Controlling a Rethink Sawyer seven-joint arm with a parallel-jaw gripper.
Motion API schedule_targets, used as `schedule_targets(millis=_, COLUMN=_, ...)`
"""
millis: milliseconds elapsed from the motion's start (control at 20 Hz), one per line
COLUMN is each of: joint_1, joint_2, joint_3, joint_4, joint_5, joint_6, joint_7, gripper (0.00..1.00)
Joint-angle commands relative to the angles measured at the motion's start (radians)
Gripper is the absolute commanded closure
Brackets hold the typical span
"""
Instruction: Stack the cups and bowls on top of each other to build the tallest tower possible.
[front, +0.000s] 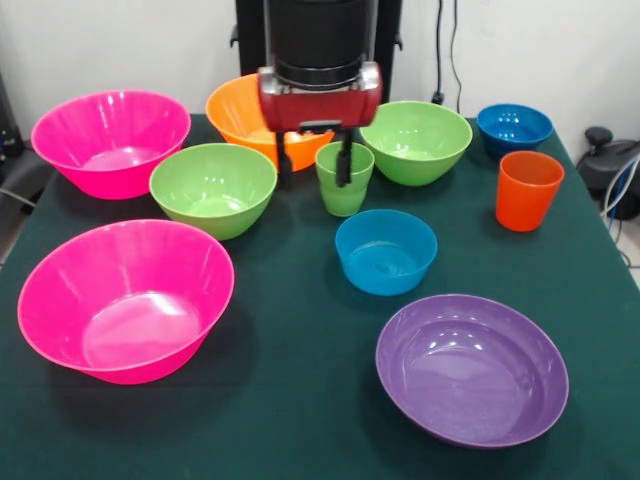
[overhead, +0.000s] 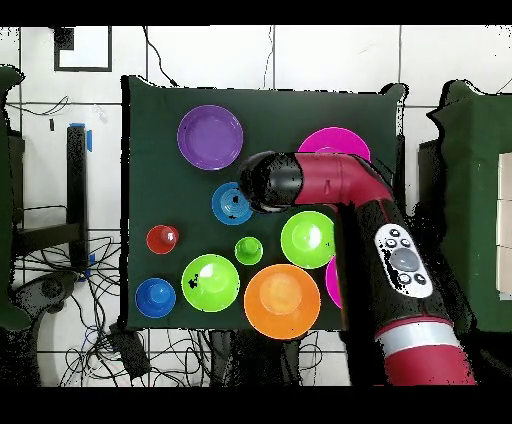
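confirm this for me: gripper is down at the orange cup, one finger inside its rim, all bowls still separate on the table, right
Not quite: the front view shows the gripper at the light green cup, both fingers in the air, clear of it. The orange cup stands alone, untouched. The bowls are separate, as you said.

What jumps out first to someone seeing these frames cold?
The red and black gripper hangs at the table's far middle, both fingers in the air, clear of the light green cup. Around it sits a ring of bright bowls on the dark green cloth: the big pink bowl front left and the wide purple bowl front right stand out most.
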Motion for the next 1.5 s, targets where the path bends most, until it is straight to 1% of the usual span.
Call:
schedule_targets(millis=50, joint_1=-0.07, joint_2=0.09, joint_3=0.152, joint_4=-0.006, joint_5=-0.123, joint_6=0.053, joint_7=-0.393, gripper=0.0)
schedule_targets(millis=250, joint_1=-0.099, joint_2=0.11, joint_3=0.176, joint_4=-0.021, joint_5=-0.145, joint_6=0.054, joint_7=-0.408, gripper=0.0)
schedule_targets(millis=500, joint_1=-0.146, joint_2=0.152, joint_3=0.208, joint_4=-0.045, joint_5=-0.173, joint_6=0.052, joint_7=-0.448, gripper=0.0)
schedule_targets(millis=750, joint_1=-0.192, joint_2=0.188, joint_3=0.24, joint_4=-0.036, joint_5=-0.205, joint_6=0.024, joint_7=-0.459, gripper=0.0)
schedule_targets(millis=800, joint_1=-0.198, joint_2=0.212, joint_3=0.246, joint_4=-0.049, joint_5=-0.219, joint_6=0.014, joint_7=-0.46, gripper=0.0)
schedule_targets(millis=1100, joint_1=-0.229, joint_2=0.266, joint_3=0.274, joint_4=-0.066, joint_5=-0.28, joint_6=-0.023, joint_7=-0.46, gripper=0.0)
schedule_targets(millis=1300, joint_1=-0.249, joint_2=0.275, joint_3=0.297, joint_4=-0.091, joint_5=-0.313, joint_6=0.013, joint_7=-0.494, gripper=0.0)
schedule_targets(millis=1500, joint_1=-0.26, joint_2=0.257, joint_3=0.318, joint_4=-0.097, joint_5=-0.329, joint_6=0.057, joint_7=-0.517, gripper=0.0)
